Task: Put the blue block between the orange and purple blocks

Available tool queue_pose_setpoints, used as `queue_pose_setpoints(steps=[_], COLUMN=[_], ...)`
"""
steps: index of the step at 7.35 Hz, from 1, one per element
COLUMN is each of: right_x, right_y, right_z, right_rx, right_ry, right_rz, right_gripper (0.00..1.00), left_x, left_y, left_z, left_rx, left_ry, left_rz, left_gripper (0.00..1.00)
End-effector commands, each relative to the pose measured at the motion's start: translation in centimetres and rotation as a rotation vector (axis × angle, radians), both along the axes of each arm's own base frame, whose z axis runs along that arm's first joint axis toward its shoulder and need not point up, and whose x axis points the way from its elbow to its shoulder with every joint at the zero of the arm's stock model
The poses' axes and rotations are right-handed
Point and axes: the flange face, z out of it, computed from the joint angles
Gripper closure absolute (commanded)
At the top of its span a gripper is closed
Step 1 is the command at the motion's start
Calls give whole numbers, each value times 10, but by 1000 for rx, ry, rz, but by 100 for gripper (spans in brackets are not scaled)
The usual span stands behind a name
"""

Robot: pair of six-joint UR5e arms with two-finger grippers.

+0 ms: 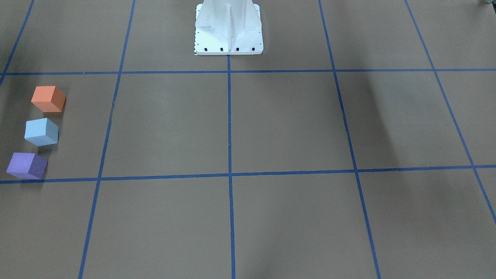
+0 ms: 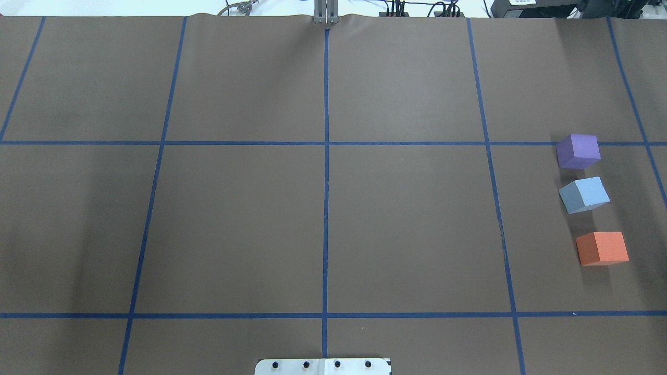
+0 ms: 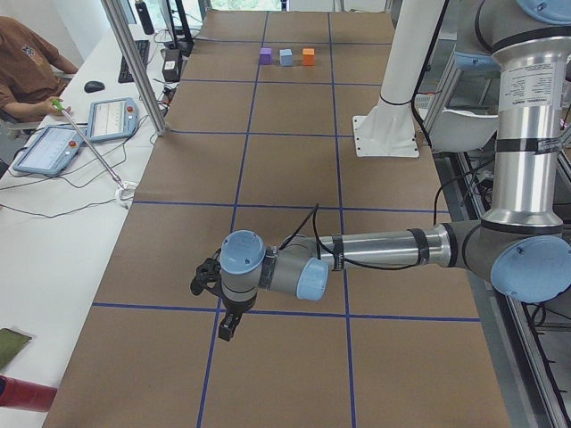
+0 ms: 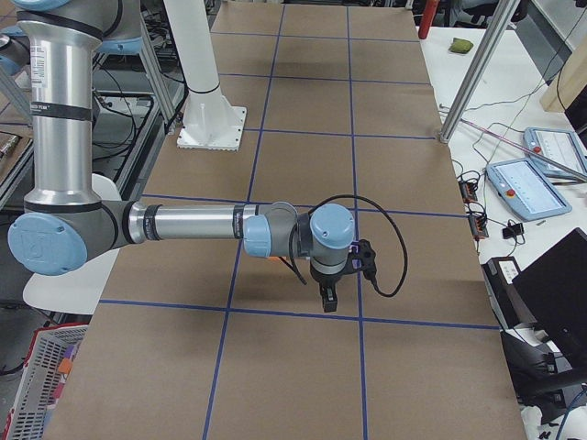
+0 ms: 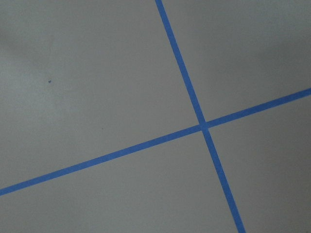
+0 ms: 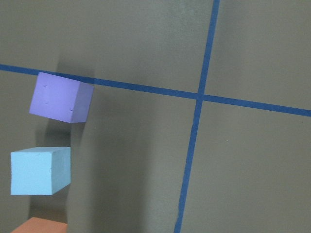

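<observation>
The light blue block (image 2: 584, 194) sits on the brown table between the purple block (image 2: 578, 151) and the orange block (image 2: 602, 248), in one row at the table's right end. The row shows at the left of the front view: orange (image 1: 48, 99), blue (image 1: 41, 131), purple (image 1: 27, 165). The right wrist view shows purple (image 6: 60, 97), blue (image 6: 40, 171) and an orange edge (image 6: 41, 226), with no fingers in sight. My right gripper (image 4: 328, 301) hangs above the table. My left gripper (image 3: 223, 325) hangs over the far end. I cannot tell whether either is open.
The white robot base (image 1: 228, 31) stands at the table's middle edge. Blue tape lines (image 2: 326, 156) divide the table into squares. A side desk with tablets (image 3: 53, 147), a metal post (image 3: 134, 71) and a seated person (image 3: 27, 62) lie beyond the table's long edge.
</observation>
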Motion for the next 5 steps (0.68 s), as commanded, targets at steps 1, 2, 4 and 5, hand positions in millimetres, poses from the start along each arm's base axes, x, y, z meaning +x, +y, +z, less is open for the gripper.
queue_pose_setpoints(steps=[1,2,4,5], right_x=[1,1,0,0], right_y=[4,3,1,-2], right_z=[60,58,49,30], right_rx=[-16,-8,-32,-2], right_ry=[4,4,-6,-1], right_rz=[4,8,48,51], right_gripper=[0,0,0,0], left_x=[-3,-3,-1,-1], left_y=[13,16,20,21], left_z=[-29,-51,-52,-51], left_rx=[-25,-72,-101,-107], left_ry=[-4,-5,-4,-4], left_rz=[-15,-20,-22,-23], left_gripper=[0,0,0,0])
